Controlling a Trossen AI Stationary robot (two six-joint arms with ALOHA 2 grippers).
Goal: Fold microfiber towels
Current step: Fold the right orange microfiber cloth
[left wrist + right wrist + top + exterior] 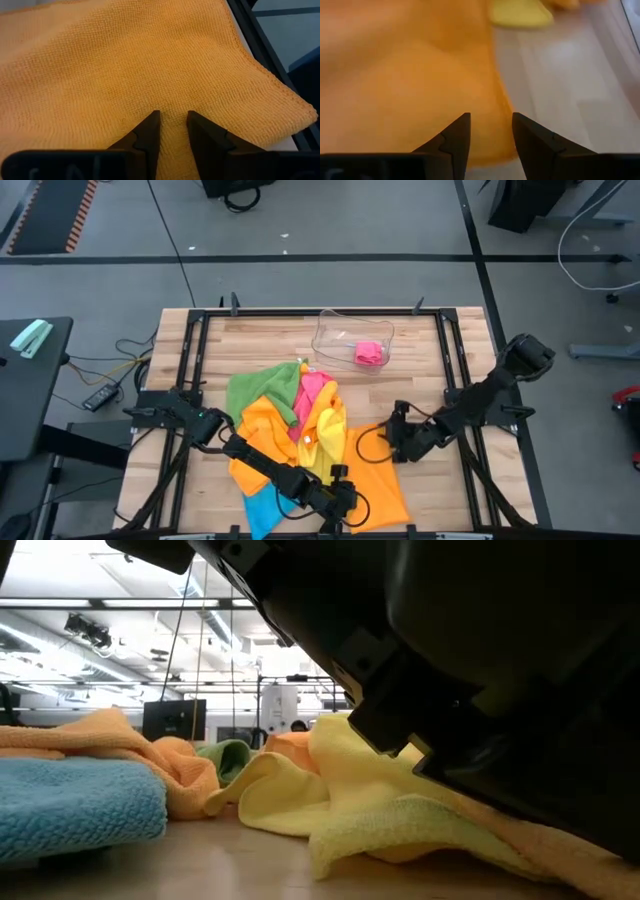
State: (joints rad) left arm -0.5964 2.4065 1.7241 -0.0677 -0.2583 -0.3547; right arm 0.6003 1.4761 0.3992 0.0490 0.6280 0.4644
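Spread flat at the near edge of the wooden surface (440,350), the orange microfiber towel (378,480) lies beside a heap of green, pink, yellow and blue cloths (285,415). Left gripper (173,120) — jaws pinching a ridge of it. Right gripper (491,122) hovers at its right edge — jaws spread, holding nothing.

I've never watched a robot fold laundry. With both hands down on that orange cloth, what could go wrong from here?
The left hand has its fingers pressed into the orange towel with a small ridge between them; that shallow pinch might slip.

The orange towel's left edge lies by the heap with the yellow towel, so lifting it could drag that along.

The right hand straddles the towel's edge with a gap between its fingers; closing there, it may miss the cloth.
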